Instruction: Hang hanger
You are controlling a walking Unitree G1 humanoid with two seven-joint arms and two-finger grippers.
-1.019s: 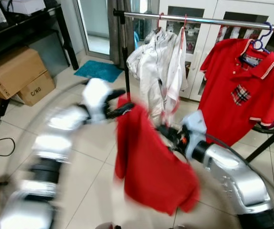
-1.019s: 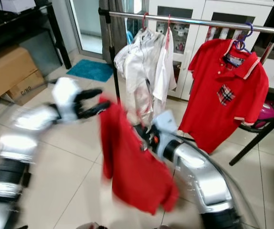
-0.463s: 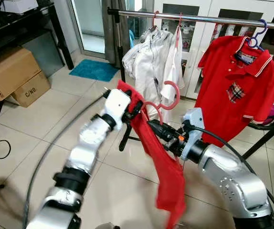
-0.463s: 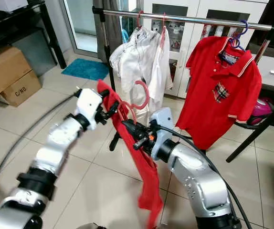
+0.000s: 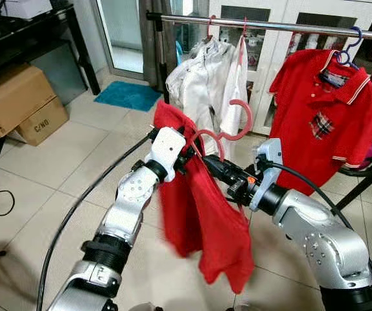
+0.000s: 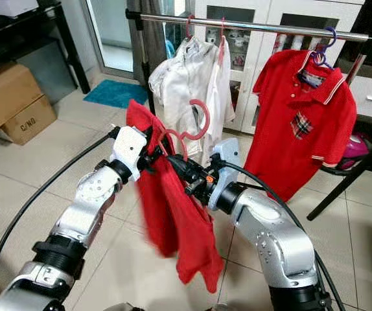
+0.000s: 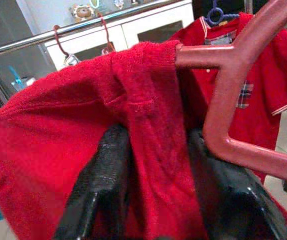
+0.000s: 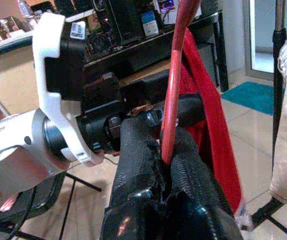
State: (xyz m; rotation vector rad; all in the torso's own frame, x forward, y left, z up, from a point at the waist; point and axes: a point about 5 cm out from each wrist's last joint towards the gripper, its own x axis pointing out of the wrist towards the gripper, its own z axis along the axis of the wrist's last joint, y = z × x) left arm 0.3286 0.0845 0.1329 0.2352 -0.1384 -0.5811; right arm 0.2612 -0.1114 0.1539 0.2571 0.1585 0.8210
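Observation:
A red shirt [image 5: 202, 214] hangs on a pink hanger [image 5: 244, 126], whose hook points up, below and in front of the metal rail [image 5: 290, 27]. My left gripper [image 5: 185, 155] is open around the shirt's shoulder fold; in the left wrist view the red cloth [image 7: 153, 150] lies between its black fingers [image 7: 101, 180] beside the hanger's neck [image 7: 233, 100]. My right gripper [image 5: 213, 166] is shut on the hanger; its fingers [image 8: 138, 165] pinch the thin pink bar [image 8: 172, 105]. Both grippers meet at chest height, left of the rail's middle.
White shirts [image 5: 209, 84] and a red polo [image 5: 328, 123] hang on the rail, with a gap between them. The rail's black post [image 5: 166, 71] stands behind my left arm. Cardboard boxes [image 5: 17, 97], a black shelf [image 5: 37, 39] and a teal mat [image 5: 132, 95] are on the left.
The hanger has risen slightly and moved toward the rail. The shirt has swung and now hangs wider. My left gripper has moved closer to the right one.

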